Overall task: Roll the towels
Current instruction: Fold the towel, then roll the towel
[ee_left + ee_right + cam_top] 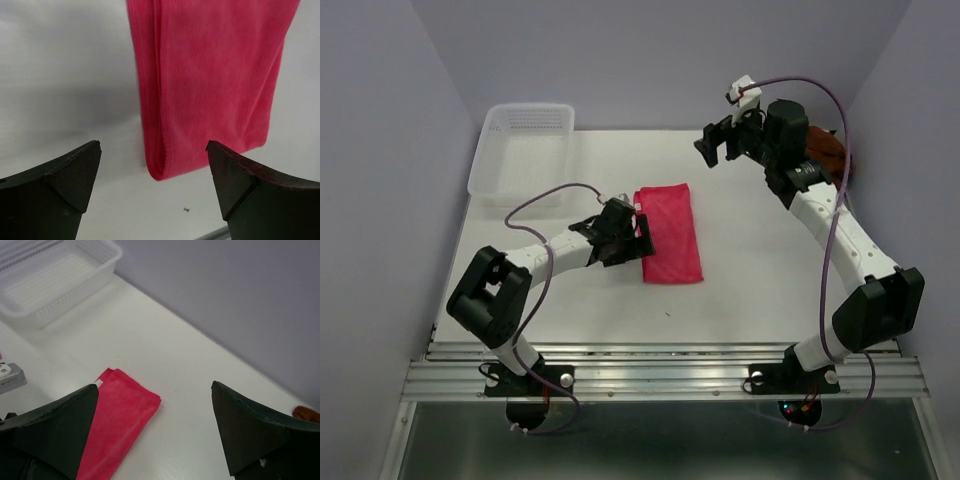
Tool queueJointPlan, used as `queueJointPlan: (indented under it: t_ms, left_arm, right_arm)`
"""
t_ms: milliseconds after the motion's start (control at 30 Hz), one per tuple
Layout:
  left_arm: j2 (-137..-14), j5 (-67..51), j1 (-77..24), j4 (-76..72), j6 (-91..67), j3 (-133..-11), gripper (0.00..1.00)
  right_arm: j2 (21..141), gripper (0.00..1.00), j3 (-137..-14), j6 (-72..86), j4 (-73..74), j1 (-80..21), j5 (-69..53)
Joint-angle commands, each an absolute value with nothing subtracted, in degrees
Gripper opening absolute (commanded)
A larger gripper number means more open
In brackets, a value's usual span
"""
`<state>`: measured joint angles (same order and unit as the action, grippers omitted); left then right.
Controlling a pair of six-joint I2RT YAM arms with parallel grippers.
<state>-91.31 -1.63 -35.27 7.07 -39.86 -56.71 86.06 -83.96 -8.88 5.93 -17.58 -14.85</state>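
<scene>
Rolling has not started: your pink towel (670,235) lies folded flat, brown towel (828,150) at the back. Left gripper (154,146) and right gripper (154,386) gape empty.

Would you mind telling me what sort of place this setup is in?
Probably a robotics lab test cell: a white table boxed in by plain pale walls, the left arm and right arm bolted to a metal rail at its near edge, and a pink towel and white basket set out.
</scene>
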Motion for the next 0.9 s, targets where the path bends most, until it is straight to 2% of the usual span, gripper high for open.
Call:
queueJointPlan:
  t_ms: [0,100,233,333,433,467,533,567,600,733,867]
  left_arm:
    - [-91.66,-6.15,-40.50,1.32,-49.37,-53.01,0.99]
    - [-94.21,-6.59,-41.92,0.44,-53.77,-51.51,0.98]
    - [-95.27,-5.28,-42.10,-2.19,-58.44,-48.35,0.91]
    - [-95.10,-4.66,-42.10,-2.46,-60.55,-47.11,0.68]
    - [-94.66,-4.13,-42.10,-2.12,-61.26,-45.70,0.53]
    - [-94.75,-3.87,-42.10,-1.76,-60.91,-45.88,0.43]
    - [-94.83,-4.04,-42.10,-0.71,-60.56,-46.23,0.31]
    - [-94.92,-3.52,-42.10,-0.09,-60.56,-46.67,0.10]
    - [-94.83,-2.82,-42.10,1.57,-60.99,-47.10,0.02]
    - [-93.52,-1.50,-42.01,4.48,-62.31,-46.94,0.00]
    - [-92.02,-2.28,-42.01,3.16,-62.75,-46.05,0.00]
  right_arm:
    - [89.03,1.00,-87.98,-30.01,17.96,-17.31,-35.14]
    - [90.35,1.00,-85.97,-38.02,23.89,-17.31,-38.93]
    - [90.27,1.00,-79.73,-43.49,27.59,-17.84,-37.71]
    - [89.39,1.00,-73.94,-48.33,27.68,-20.03,-35.34]
    - [87.90,1.00,-67.62,-52.82,26.38,-21.27,-33.23]
    - [87.54,1.00,-66.02,-54.39,25.76,-22.75,-32.79]
    - [86.49,1.00,-63.03,-55.45,23.66,-24.60,-31.21]
    - [86.14,1.00,-60.06,-57.81,22.95,-26.78,-28.85]
    - [85.87,1.00,-58.55,-58.79,22.24,-28.11,-27.26]
    - [84.46,1.00,-52.30,-62.93,19.08,-33.39,-19.52]
    - [84.64,1.00,-50.98,-62.49,18.98,-35.41,-22.40]
